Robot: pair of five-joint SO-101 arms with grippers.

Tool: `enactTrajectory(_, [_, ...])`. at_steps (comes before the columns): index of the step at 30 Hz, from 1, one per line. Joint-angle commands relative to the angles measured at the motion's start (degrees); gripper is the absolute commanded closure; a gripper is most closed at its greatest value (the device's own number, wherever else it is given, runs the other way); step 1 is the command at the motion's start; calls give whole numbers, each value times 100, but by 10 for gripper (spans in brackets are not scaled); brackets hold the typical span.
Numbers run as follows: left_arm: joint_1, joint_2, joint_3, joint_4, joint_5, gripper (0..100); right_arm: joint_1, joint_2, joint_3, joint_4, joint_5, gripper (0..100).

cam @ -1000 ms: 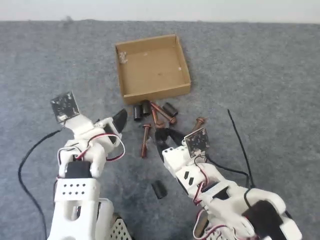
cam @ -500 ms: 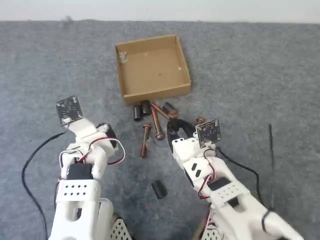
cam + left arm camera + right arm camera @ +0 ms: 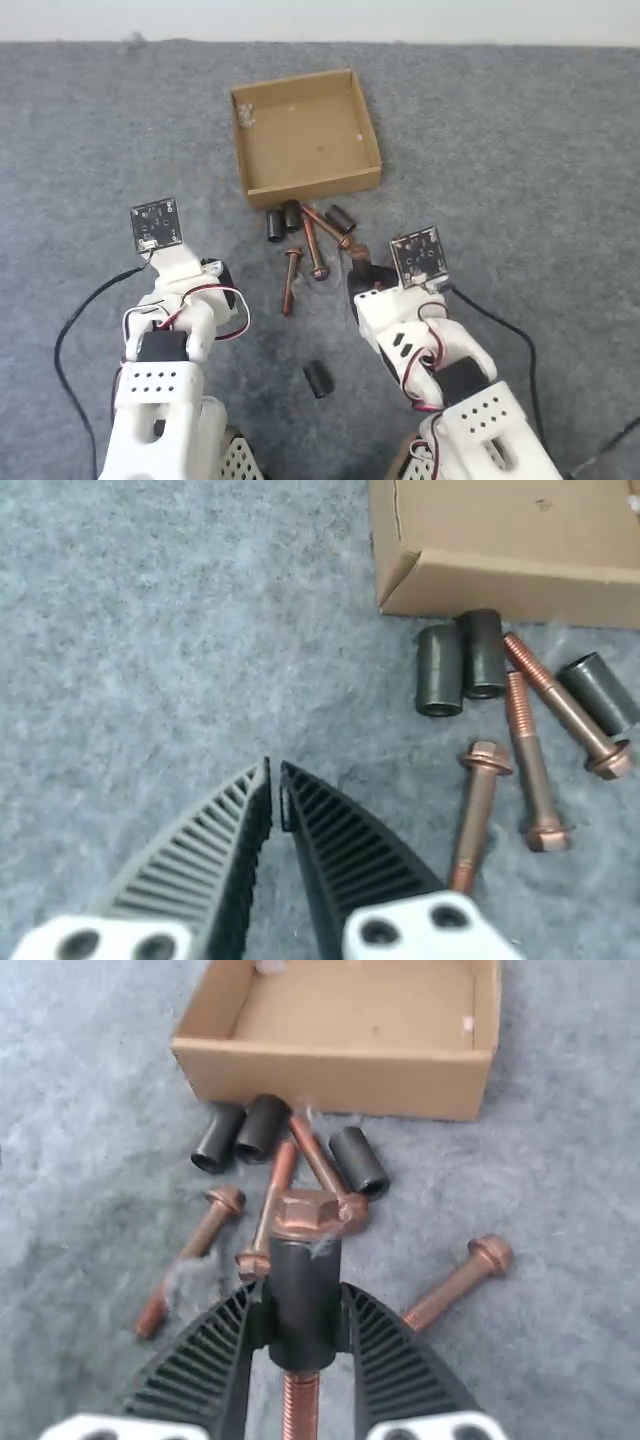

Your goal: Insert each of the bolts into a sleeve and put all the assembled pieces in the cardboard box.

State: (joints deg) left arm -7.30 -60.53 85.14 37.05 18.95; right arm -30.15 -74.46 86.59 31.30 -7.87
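Observation:
My right gripper (image 3: 303,1305) is shut on a black sleeve (image 3: 303,1290) with a copper bolt through it, its head (image 3: 305,1215) sticking out in front. In the high view this gripper (image 3: 358,270) sits just short of the loose parts. Ahead lie three black sleeves (image 3: 218,1138) (image 3: 262,1127) (image 3: 360,1160) and several loose copper bolts (image 3: 190,1260), in front of the cardboard box (image 3: 262,190). My left gripper (image 3: 273,780) is shut on nothing, over bare carpet beside the pile, low at the left (image 3: 217,275).
Another black sleeve (image 3: 318,379) lies alone on the grey carpet between the two arm bases. A black cable (image 3: 500,325) trails from the right arm. The box wall (image 3: 330,1080) rises directly beyond the pile.
The right gripper has moved a little sideways, its arm swinging right. The left gripper has drawn back towards its arm.

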Motion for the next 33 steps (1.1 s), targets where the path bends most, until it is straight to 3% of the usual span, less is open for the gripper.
enactTrajectory(1, [0, -88, -22, -97, -44, 989, 171, -277, -765, 66, 615, 989])
enactTrajectory(5, [0, -88, 13, -114, -53, 989, 391, 92, -1336, 66, 1134, 989])
enactTrajectory(24, [-9, -88, 13, -123, -79, 989, 488, 6791, -6347, -576, 1116, 989])
enactTrajectory(33, [-9, -62, 31, -360, -79, 989, 629, 8391, -8281, -576, 1116, 988])
